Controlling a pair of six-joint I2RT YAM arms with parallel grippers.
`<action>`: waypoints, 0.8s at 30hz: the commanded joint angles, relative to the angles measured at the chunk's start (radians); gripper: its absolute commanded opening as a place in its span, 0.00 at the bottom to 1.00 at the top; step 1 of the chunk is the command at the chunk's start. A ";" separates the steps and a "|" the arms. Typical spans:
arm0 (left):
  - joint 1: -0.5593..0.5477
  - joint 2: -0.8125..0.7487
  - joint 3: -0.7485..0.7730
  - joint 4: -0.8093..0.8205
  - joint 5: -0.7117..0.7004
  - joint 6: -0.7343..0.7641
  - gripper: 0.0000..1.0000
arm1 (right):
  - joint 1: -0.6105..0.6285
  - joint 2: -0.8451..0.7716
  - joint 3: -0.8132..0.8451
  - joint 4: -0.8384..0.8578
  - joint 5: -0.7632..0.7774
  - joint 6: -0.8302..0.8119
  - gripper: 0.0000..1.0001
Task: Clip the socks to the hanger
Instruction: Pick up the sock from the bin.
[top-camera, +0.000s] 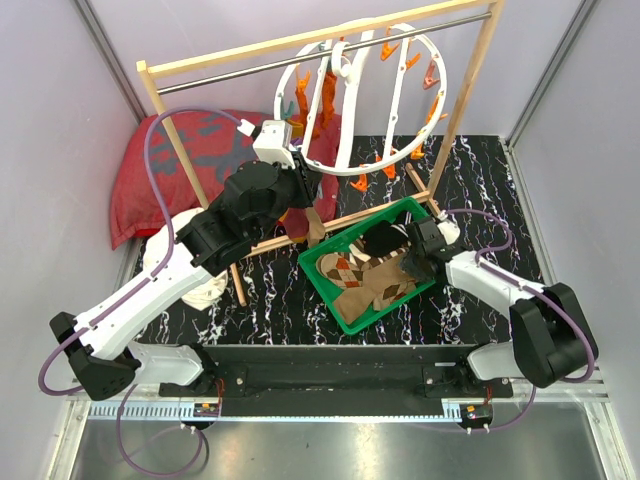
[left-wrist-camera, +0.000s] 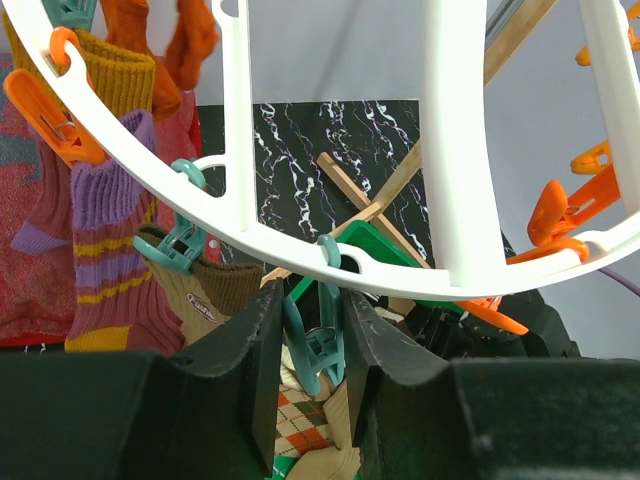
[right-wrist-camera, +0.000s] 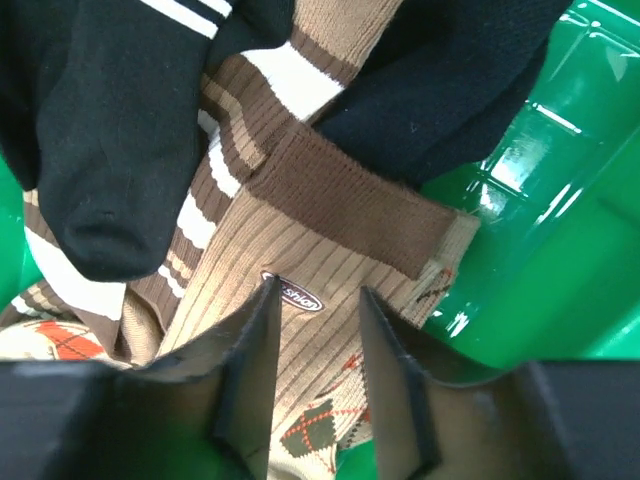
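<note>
Top external view gives us a black marbled table (top-camera: 480, 190), with a wooden rack (top-camera: 472, 85) standing across its far half and a red patterned cushion (top-camera: 150, 185) at the upper left. From the rack's metal bar (top-camera: 230, 72) hangs the round white hanger (top-camera: 352, 130), upper centre, its rim strung with orange clips (top-camera: 358, 183) and teal ones. Just below it, centre right, a green bin (top-camera: 325, 297) sits on the table with socks piled inside. We see the left arm (top-camera: 160, 285) stretched from lower left to the hanger's lower left rim, and the right arm (top-camera: 490, 280) bent into the bin from the right. On the left wrist view, a purple striped sock (left-wrist-camera: 105, 250), a mustard sock (left-wrist-camera: 120, 75) and a tan ribbed sock (left-wrist-camera: 205, 295) hang clipped along the rim at left. The left gripper (left-wrist-camera: 312, 305) is clenched on a teal clip (left-wrist-camera: 318, 350) dangling from the rim at bottom centre. An argyle sock (left-wrist-camera: 315, 435) shows beneath it, though we cannot tell whether the clip bites it. On the right wrist view, the right gripper (right-wrist-camera: 318, 292) is spread, its fingers straddling a brown-cuffed sock (right-wrist-camera: 340, 200) that lies beside black socks (right-wrist-camera: 90, 120) in the bin.
</note>
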 joint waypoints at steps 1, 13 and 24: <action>-0.001 -0.012 0.035 0.050 -0.005 0.008 0.00 | -0.009 0.001 -0.001 0.045 -0.015 0.018 0.32; -0.002 -0.015 0.031 0.048 0.006 -0.005 0.00 | -0.011 0.007 0.007 0.050 -0.023 0.003 0.33; -0.004 -0.020 0.025 0.048 0.006 -0.007 0.00 | -0.011 0.112 0.045 0.085 -0.001 0.012 0.37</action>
